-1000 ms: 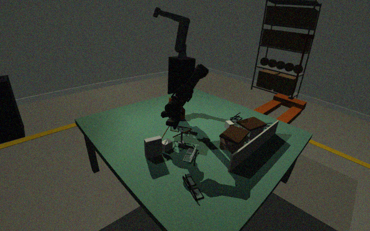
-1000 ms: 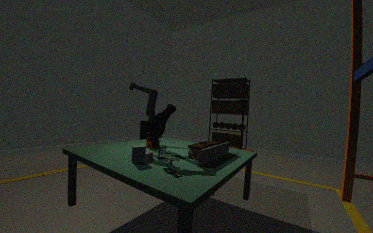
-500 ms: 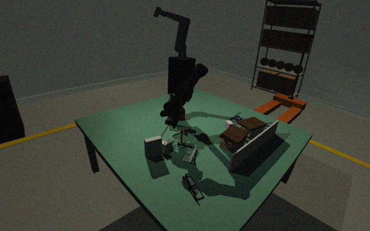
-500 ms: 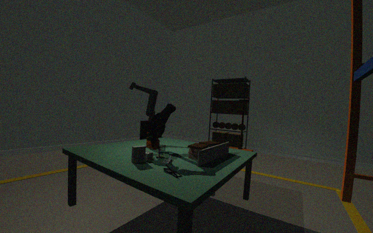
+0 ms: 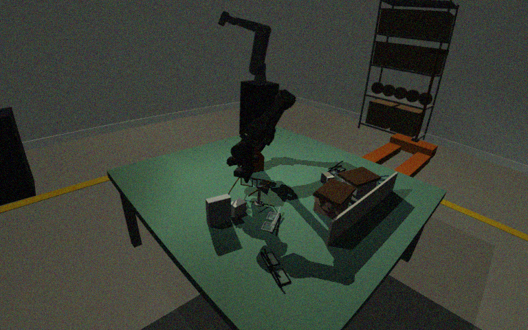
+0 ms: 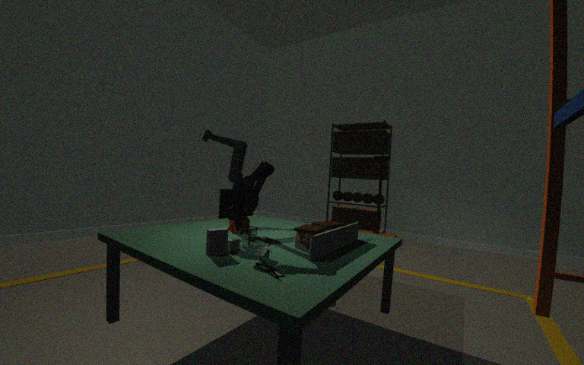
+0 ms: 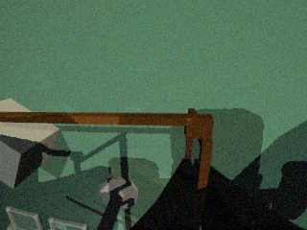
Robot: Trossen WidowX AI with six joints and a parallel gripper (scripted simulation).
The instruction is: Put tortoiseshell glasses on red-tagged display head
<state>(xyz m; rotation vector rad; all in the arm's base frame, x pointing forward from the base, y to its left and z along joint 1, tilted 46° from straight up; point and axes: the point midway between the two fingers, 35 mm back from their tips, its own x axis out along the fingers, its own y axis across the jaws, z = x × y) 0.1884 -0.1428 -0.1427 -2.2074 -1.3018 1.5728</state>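
My gripper (image 5: 247, 179) (image 7: 191, 166) is shut on the tortoiseshell glasses (image 7: 153, 120) near one hinge. One amber temple stretches left across the wrist view; in the top view the glasses (image 5: 233, 186) are held above the table, close to a thin post on a round pale base (image 5: 258, 203) (image 7: 130, 193). Two brown-topped blocks (image 5: 335, 191) (image 5: 359, 176) stand at the right behind a long pale panel. The room is dark. I cannot make out a red tag or clearly tell which objects are the display heads. The held bridge is hard to see.
A tall pale block (image 5: 218, 212) and a smaller block (image 5: 238, 208) stand left of the post. Clear-lensed glasses (image 5: 271, 221) and dark glasses (image 5: 280, 274) lie nearer the front. The long pale panel (image 5: 361, 210) stands right. An orange block (image 5: 258, 161) is behind the gripper.
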